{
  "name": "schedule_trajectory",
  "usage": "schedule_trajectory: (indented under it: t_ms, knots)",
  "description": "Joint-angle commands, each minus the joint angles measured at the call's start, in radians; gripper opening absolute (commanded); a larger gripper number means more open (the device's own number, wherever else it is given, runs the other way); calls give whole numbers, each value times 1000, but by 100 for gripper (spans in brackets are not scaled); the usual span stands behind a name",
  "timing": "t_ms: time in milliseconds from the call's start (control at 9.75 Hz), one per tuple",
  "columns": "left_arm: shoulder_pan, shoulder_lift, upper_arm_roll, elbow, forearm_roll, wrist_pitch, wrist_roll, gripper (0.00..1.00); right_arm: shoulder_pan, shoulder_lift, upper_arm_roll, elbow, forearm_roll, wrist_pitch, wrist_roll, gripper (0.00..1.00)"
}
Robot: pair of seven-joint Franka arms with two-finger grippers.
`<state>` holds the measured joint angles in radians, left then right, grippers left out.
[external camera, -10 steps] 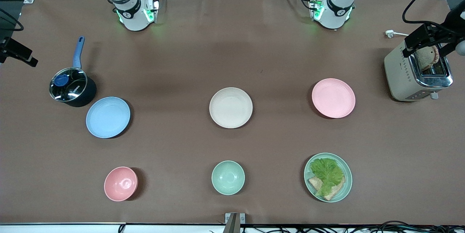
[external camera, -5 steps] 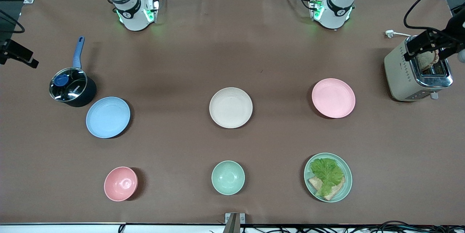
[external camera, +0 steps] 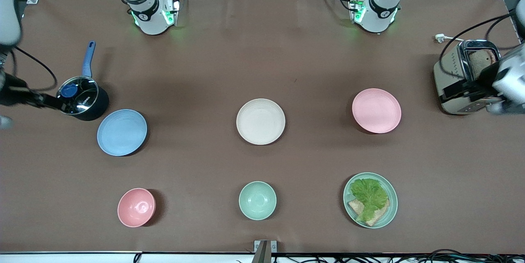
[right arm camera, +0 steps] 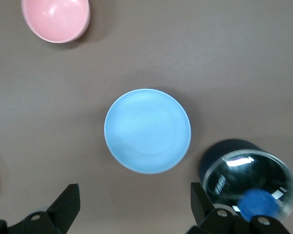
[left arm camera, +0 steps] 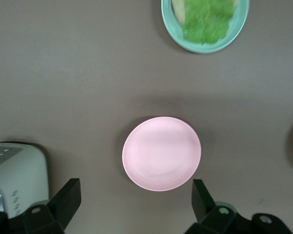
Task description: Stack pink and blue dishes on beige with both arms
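The beige plate [external camera: 260, 121] lies mid-table. The pink plate [external camera: 376, 110] [left arm camera: 161, 153] lies beside it toward the left arm's end. The blue plate [external camera: 122, 132] [right arm camera: 147, 130] lies toward the right arm's end. All three are bare and apart. My left gripper [external camera: 467, 84] [left arm camera: 135, 197] hangs open and empty over the toaster's edge and the table by the pink plate. Beside the pot, my right gripper [external camera: 37, 101] [right arm camera: 135, 200] hangs open and empty over the table, close to the blue plate.
A lidded dark pot [external camera: 82, 98] with a blue handle stands by the blue plate. A toaster [external camera: 453, 78] holds toast. Nearer the front camera are a pink bowl [external camera: 136, 207], a mint bowl [external camera: 257, 200] and a mint plate [external camera: 389, 205] with lettuce and bread.
Both grippers have swung in from the table's ends: the left off the toaster's slot toward the pink plate, the right in beside the pot. No plate has moved.
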<state>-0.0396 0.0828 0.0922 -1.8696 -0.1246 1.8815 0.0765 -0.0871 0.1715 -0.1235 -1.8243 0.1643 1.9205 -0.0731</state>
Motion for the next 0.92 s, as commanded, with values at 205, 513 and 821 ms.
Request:
schedule_trajectory:
  t_ms: [205,513,821]
  knots:
    - [-8,144,-3,-273,-41,389,152,100,-14,256,-85,-96,216,253,-418,100]
    - [-2,215,-5,-375,-44,533,207,99,-19,310,-100,-127,316,323,-519,96]
    - [1,273,-5,-384,-55,533,250,78,-39,354,-102,-142,403,331,-585,72]
